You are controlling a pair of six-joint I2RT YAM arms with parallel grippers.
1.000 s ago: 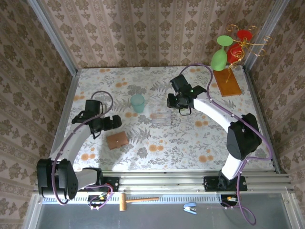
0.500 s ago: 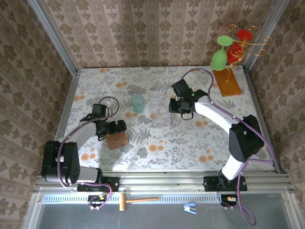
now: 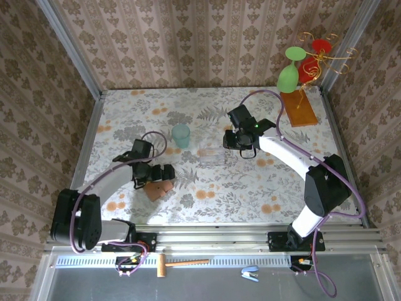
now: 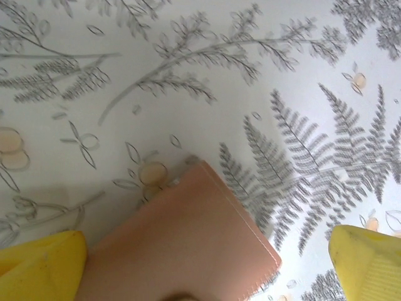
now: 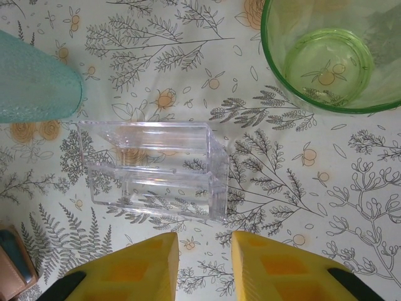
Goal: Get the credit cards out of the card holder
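The card holder (image 4: pixel 182 244) is a closed tan leather wallet lying flat on the patterned table. My left gripper (image 4: pixel 203 269) hangs open just above it, with one yellow finger (image 4: pixel 37 266) past its left side and the other (image 4: pixel 369 263) past its right. From above, that gripper (image 3: pixel 161 180) covers part of the card holder (image 3: pixel 161 191). The credit cards are hidden. My right gripper (image 5: pixel 202 269) hovers near a clear plastic box (image 5: pixel 156 169), open a narrow gap with nothing between the fingers. A corner of the card holder (image 5: pixel 12 269) shows at the lower left.
A teal cup (image 3: pixel 181 135) stands behind the clear box (image 3: pixel 212 155). A green glass (image 5: pixel 332 53) stands to the box's right. The glass stand with its wooden base (image 3: pixel 298 110) occupies the back right corner.
My left gripper has moved right and nearer, from beside the card holder to over it, and the holder has shifted slightly. The right gripper has drifted a little to the right.
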